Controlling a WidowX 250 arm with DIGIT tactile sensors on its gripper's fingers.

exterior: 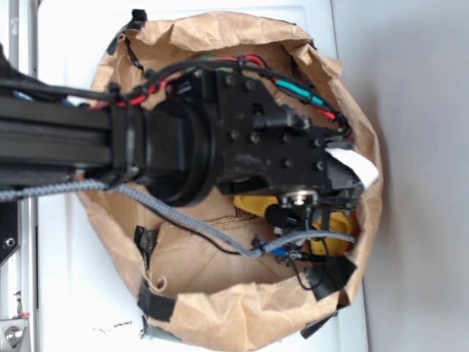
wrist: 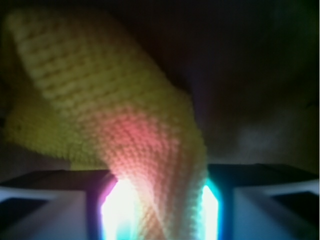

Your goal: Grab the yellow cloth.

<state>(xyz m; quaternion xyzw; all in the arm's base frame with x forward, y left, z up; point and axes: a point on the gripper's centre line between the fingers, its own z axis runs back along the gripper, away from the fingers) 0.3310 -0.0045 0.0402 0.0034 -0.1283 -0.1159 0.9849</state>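
yellow cloth [wrist: 125, 130] apparently pinched in hand [wrist: 159, 210]

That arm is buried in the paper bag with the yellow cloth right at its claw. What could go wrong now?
1. In the wrist view only a narrow fold of the yellow cloth runs between the fingers, so it may slip free when lifted.
2. The arm fills the crumpled paper bag; its loose cable could snag the bag's rim and drag it along.
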